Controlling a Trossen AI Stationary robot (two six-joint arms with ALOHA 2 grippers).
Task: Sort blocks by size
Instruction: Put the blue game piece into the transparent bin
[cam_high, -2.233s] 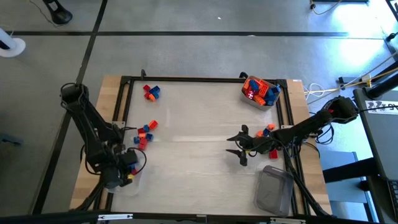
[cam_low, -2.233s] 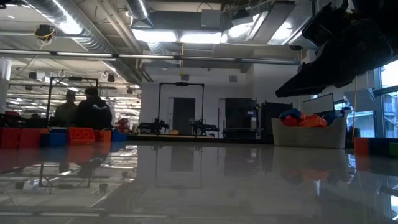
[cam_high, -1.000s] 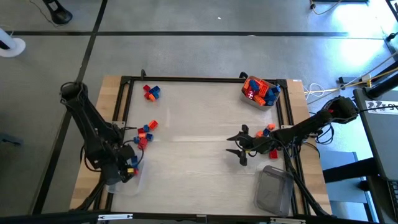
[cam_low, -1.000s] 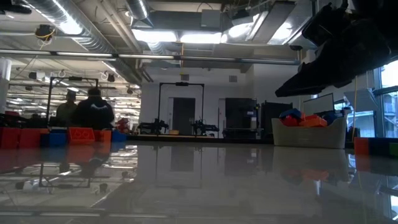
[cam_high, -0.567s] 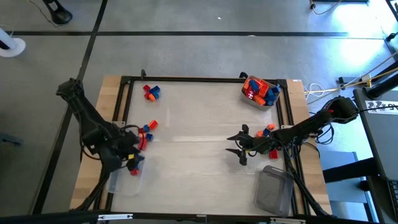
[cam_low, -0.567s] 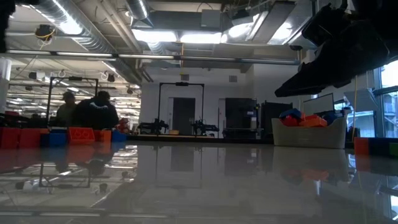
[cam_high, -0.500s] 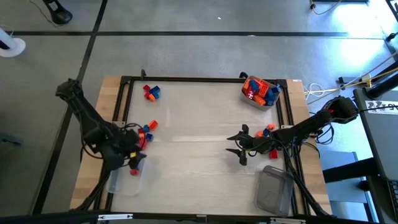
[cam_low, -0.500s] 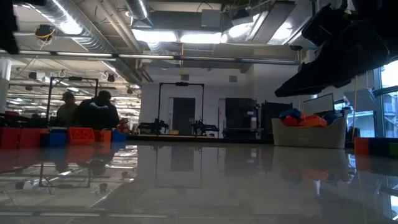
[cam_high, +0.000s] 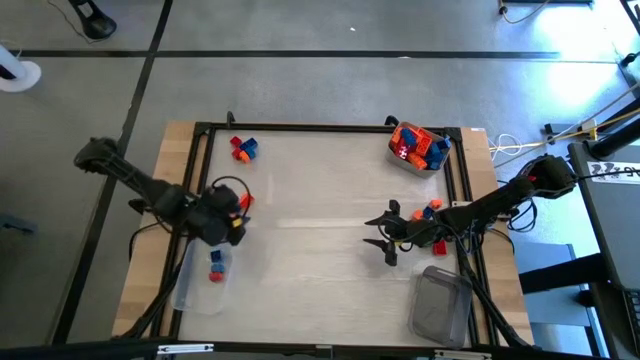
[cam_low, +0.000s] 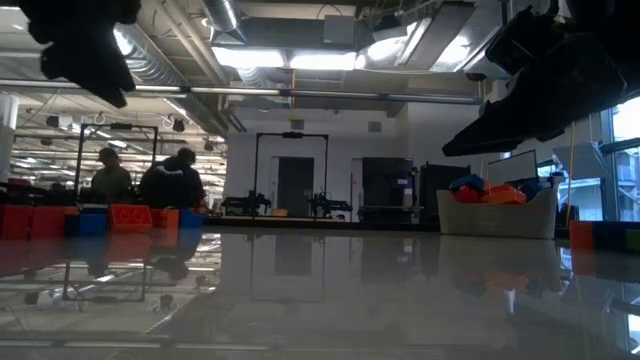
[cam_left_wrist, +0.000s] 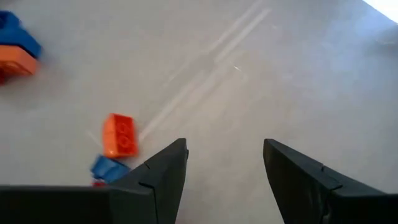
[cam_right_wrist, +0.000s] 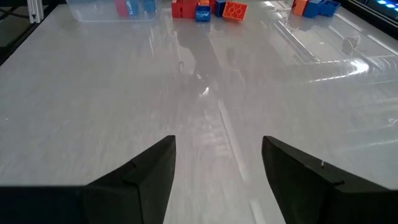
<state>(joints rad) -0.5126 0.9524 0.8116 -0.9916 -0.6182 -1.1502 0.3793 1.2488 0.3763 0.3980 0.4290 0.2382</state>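
Loose red, orange and blue blocks lie on the table in a left-side cluster (cam_high: 240, 203), a far-left group (cam_high: 242, 147) and a group by the right rail (cam_high: 430, 210). My left gripper (cam_high: 238, 220) hovers open and empty beside the left cluster. Its wrist view shows an orange block (cam_left_wrist: 119, 135) and a blue one (cam_left_wrist: 109, 168) just ahead of the fingers (cam_left_wrist: 168, 168). My right gripper (cam_high: 368, 232) is open and empty over the table's middle right, and also shows in its wrist view (cam_right_wrist: 217, 146).
A clear tub (cam_high: 203, 278) at the near left holds a few blocks (cam_high: 216, 265). A tub (cam_high: 418, 147) at the far right is full of blocks. Another clear tub (cam_high: 443, 305) sits at the near right. Black rails frame the table. People stand in the room beyond (cam_low: 170, 180).
My left gripper has gone from over the near-left tub toward the far edge and a little right, to the left cluster of blocks, turning as the arm swung out. A red and a blue block now show in that tub. My right arm has kept still.
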